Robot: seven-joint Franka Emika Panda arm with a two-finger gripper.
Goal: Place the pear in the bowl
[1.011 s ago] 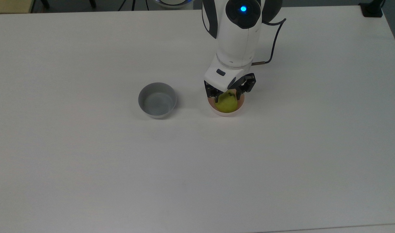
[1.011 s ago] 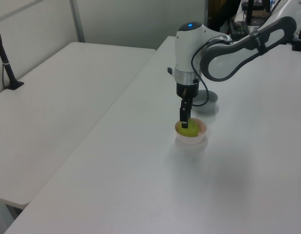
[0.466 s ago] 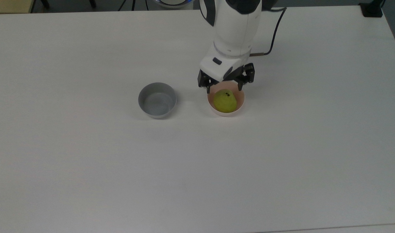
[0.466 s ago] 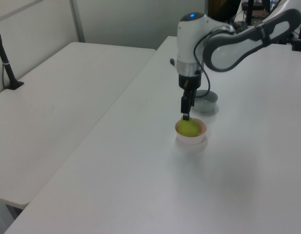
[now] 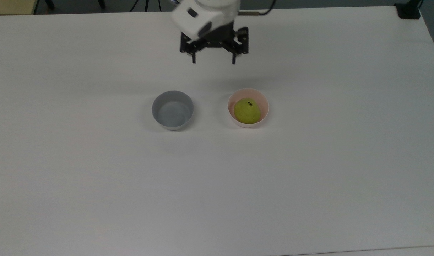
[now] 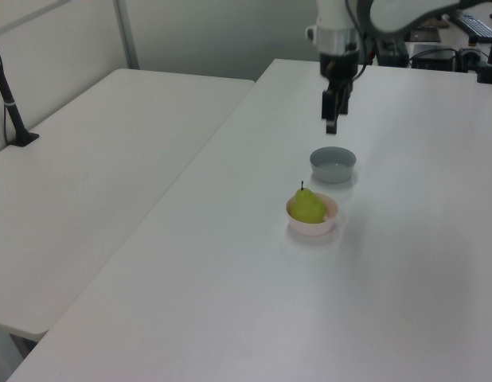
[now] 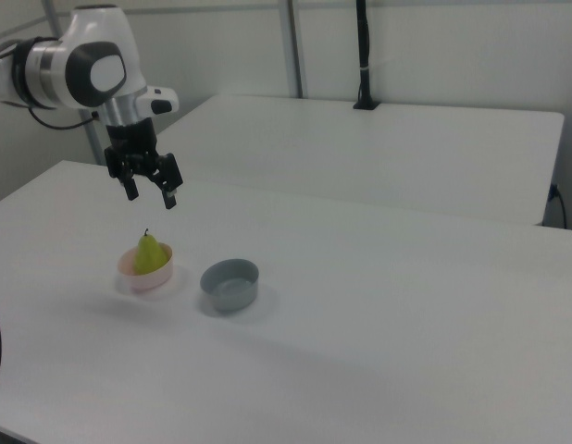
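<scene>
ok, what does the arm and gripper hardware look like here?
White glossy Panda arm with rounded shells and dark grey joint caps and bands. The wrist ends in a white flange block with a small dark marking. Below it sits the black gripper with two short black fingers. A thin dark cable runs along the arm near the wrist.

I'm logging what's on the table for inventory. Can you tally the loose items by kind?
Bowls: 2, the pink bowl and the grey bowl
Pears: 1, the pear, sitting in the pink bowl
Total: 3
</scene>
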